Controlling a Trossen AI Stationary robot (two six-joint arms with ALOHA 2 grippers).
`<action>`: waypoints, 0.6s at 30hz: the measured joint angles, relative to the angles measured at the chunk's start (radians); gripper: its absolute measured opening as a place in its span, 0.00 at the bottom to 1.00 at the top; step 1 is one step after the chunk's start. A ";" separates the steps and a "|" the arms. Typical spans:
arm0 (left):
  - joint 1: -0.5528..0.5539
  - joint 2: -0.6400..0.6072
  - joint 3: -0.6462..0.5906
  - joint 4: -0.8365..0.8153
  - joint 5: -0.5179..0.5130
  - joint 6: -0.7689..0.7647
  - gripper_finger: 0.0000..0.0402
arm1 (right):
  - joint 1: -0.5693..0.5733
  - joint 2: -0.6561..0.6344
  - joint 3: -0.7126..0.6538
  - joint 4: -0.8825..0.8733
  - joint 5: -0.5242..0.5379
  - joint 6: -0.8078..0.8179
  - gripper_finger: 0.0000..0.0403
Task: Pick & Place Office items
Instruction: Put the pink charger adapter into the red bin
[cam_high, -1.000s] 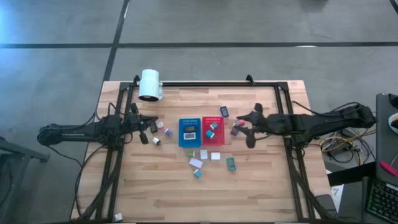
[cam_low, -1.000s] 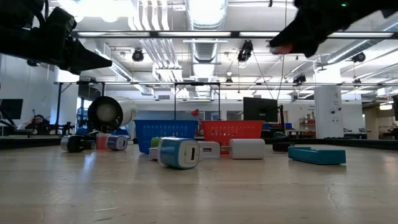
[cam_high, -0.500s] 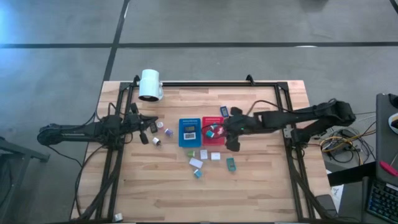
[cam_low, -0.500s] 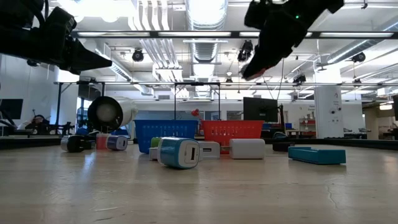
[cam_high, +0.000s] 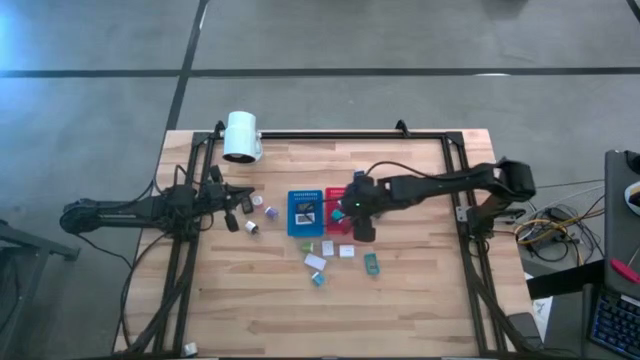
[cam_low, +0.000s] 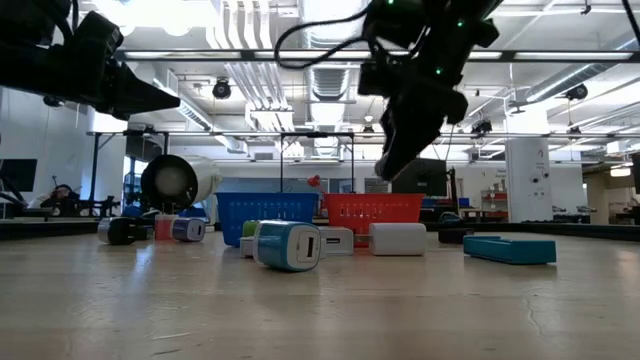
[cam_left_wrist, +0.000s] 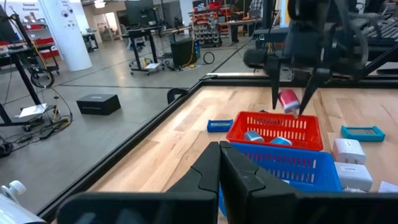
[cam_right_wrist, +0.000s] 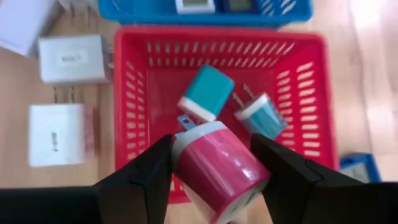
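Swinging in from the right side of the surface, the right arm has carried its pink plug block (cam_right_wrist: 217, 171) across, and it now hangs right over the red tray (cam_high: 341, 209). A second ago that arm was just to the right of the tray.

The pink block is a small charger with a white end and metal prongs. The right pincer (cam_right_wrist: 214, 180) holds it between its two dark fingers, one on each side, so it cannot slip. It is up in the air, not yet in the tray. It seems to be held there so it can be let go and fall straight in.

Below it, two teal plug blocks (cam_right_wrist: 207, 92) already lie inside the red tray, a little apart from each other. The blue tray (cam_high: 304, 211) sits just beside the red one and holds two small flat things. So it looks like plugs go in red and other bits go in blue.

White plug blocks (cam_right_wrist: 69, 58) wait on the wood just outside the red tray. A teal flat piece (cam_high: 371, 263) lies near them. More small items sit to the left of the blue tray.

The left pincer (cam_left_wrist: 225, 163) is pinched closed with nothing in it. It waits above the left part of the surface, near the white cylinder (cam_high: 241, 136).
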 joint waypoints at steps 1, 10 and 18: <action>0.000 0.000 0.000 -0.001 0.000 0.000 0.02 | 0.000 0.015 0.008 -0.005 -0.001 0.000 0.46; 0.000 0.001 0.000 0.000 0.000 0.000 0.02 | -0.003 0.071 0.032 0.004 -0.020 -0.025 0.47; 0.000 0.003 0.000 0.000 0.000 0.000 0.02 | -0.005 0.036 0.025 0.018 -0.012 -0.010 0.60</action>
